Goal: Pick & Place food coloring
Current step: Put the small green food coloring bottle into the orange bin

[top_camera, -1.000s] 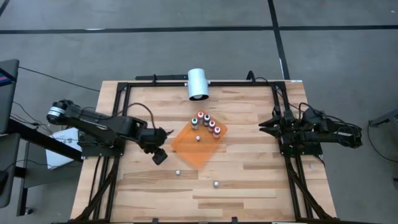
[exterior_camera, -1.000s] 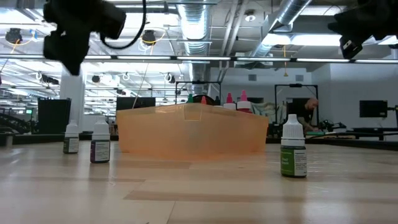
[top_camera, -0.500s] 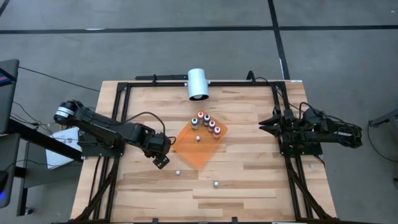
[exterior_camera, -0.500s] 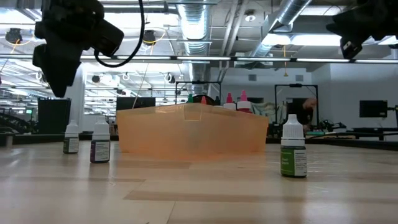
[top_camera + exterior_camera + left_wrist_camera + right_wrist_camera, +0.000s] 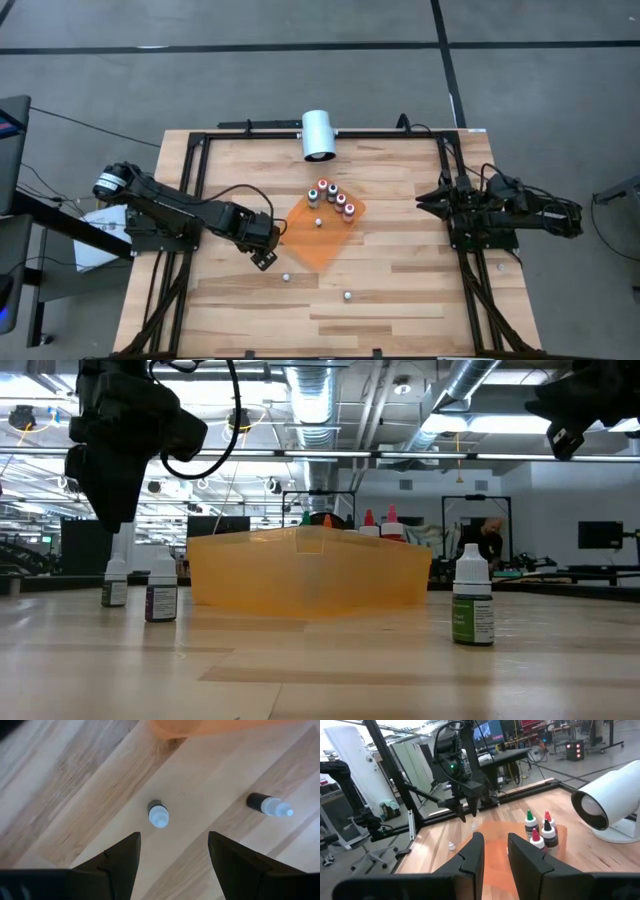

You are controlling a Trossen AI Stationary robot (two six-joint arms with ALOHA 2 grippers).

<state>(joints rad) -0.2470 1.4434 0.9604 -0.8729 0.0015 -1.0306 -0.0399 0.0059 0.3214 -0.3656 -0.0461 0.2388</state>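
A wooden surface (image 5: 400, 290) is seen from above, with a dark robot arm at each side. Near its middle lies a translucent orange tray (image 5: 318, 232). A cluster of small food coloring bottles (image 5: 333, 198) stands at the tray's far corner, their tops red, green and dark, and one more bottle (image 5: 319, 222) stands alone near the tray's centre. Three other bottles stand upright on the bare wood, apart from the tray: a near bottle (image 5: 286, 277) just off the tray's front edge, a far bottle (image 5: 348, 295) nearer the front of the surface, and one under the left arm.

The left pincer (image 5: 263, 256) hangs above the wood beside the tray's left edge, close to the near bottle. Its fingers (image 5: 112, 862) are spread wide and hold nothing; from its wrist camera the white cap of that bottle shows between and beyond them.

The right pincer (image 5: 424, 200) waits over the right side of the surface, well apart from the tray, its fingers only narrowly parted and empty.

A white cylindrical lamp (image 5: 318, 134) lies at the far edge
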